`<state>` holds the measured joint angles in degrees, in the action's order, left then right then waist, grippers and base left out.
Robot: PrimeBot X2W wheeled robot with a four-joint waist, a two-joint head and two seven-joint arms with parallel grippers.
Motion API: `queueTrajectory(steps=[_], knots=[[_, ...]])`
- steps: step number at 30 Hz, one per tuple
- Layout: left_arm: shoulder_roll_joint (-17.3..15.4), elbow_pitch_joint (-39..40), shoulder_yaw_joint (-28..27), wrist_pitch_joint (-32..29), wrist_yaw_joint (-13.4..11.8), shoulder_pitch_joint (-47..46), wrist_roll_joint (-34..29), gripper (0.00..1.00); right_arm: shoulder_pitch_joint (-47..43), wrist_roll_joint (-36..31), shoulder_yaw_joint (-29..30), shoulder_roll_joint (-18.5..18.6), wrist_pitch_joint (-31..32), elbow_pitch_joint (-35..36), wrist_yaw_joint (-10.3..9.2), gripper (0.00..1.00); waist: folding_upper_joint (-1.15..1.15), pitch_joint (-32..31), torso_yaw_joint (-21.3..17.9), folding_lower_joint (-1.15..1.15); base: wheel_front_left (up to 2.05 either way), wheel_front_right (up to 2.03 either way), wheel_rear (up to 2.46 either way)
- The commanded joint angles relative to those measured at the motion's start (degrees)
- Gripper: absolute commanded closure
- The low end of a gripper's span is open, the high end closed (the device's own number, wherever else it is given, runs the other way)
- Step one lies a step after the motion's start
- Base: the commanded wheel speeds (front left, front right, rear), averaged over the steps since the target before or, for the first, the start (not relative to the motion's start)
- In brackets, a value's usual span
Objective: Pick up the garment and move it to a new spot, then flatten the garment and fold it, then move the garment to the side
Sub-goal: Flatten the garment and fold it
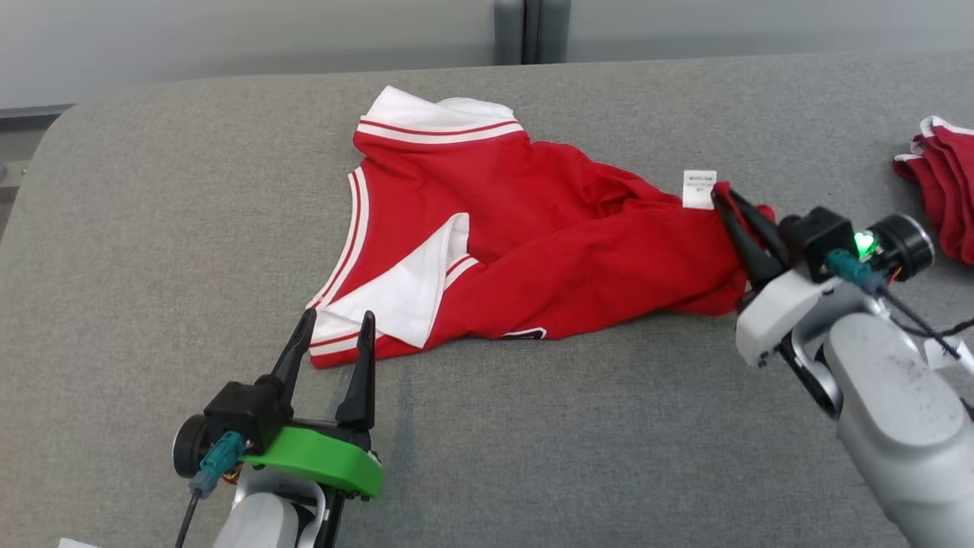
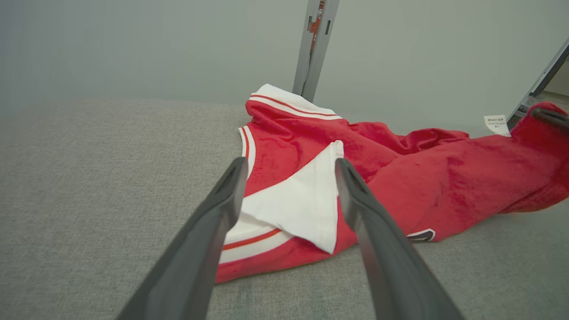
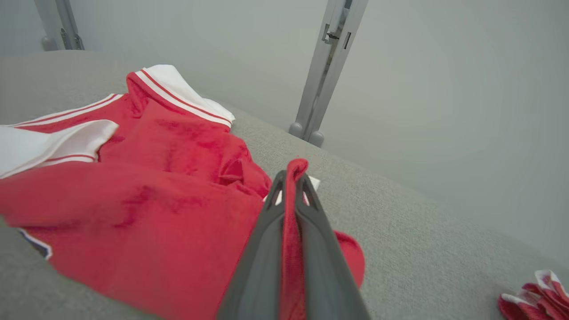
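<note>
L gripper (image 1: pixel 339 316) jaws wide, tips at white-trimmed corner of red jersey (image 1: pixel 548 228) — R gripper (image 1: pixel 727 199) clamped on far hem by tag (image 1: pixel 699 188). Lies mid grey table (image 1: pixel 533 426); soft, light, limp — take edges, expect sag.

A grey fabric-covered table (image 1: pixel 152 228) is shown, on the middle of which a crumpled red garment (image 1: pixel 571 228) with white striped trim is laid, with a red-and-white bundle (image 1: pixel 947 183) set well apart near its right edge.
</note>
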<state>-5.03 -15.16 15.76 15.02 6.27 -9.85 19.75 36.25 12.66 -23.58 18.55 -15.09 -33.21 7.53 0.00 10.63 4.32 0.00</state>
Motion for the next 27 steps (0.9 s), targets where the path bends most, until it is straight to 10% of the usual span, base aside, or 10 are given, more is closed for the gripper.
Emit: queueTrajectory(steps=[1, 10, 12, 14, 27], knots=[[-0.47, 0.25, -0.41, 0.19, -0.15, 0.95, -0.61, 0.0, -3.22, 0.55, -0.85, 0.63, -0.06, 2.4, -0.1, 1.0, 0.0, -1.18, -1.81, 0.0, 0.0, 0.0, 0.0], [-0.62, 0.88, -1.33, 0.19, -0.23, 1.68, -1.05, 0.0, -17.37, -1.3, -10.99, 6.5, -0.08, 14.22, -0.1, 1.0, 0.0, -1.97, -4.96, 0.0, 0.0, 0.0, 0.0], [-0.52, 0.9, -1.42, 0.19, -0.18, 1.83, -0.97, 0.0, -18.96, -0.98, -12.54, 6.98, -0.08, 15.55, -0.1, 0.67, 0.0, -2.09, -5.34, 0.0, 0.0, 0.0, 0.0], [-0.43, 0.89, -1.55, 0.19, -0.1, 1.98, -0.98, 0.0, -19.97, -0.08, -13.72, 7.3, -0.08, 17.5, -0.1, 0.0, 0.0, -2.2, -5.66, 0.0, 0.0, 0.0, 0.0], [0.13, 0.88, -2.52, 0.19, 0.03, 3.41, -1.0, 0.0, -25.73, 2.85, -9.87, 10.35, -0.08, 28.45, -0.1, 0.0, 0.0, -3.74, -7.35, 0.0, 0.0, 0.0, 0.0]])
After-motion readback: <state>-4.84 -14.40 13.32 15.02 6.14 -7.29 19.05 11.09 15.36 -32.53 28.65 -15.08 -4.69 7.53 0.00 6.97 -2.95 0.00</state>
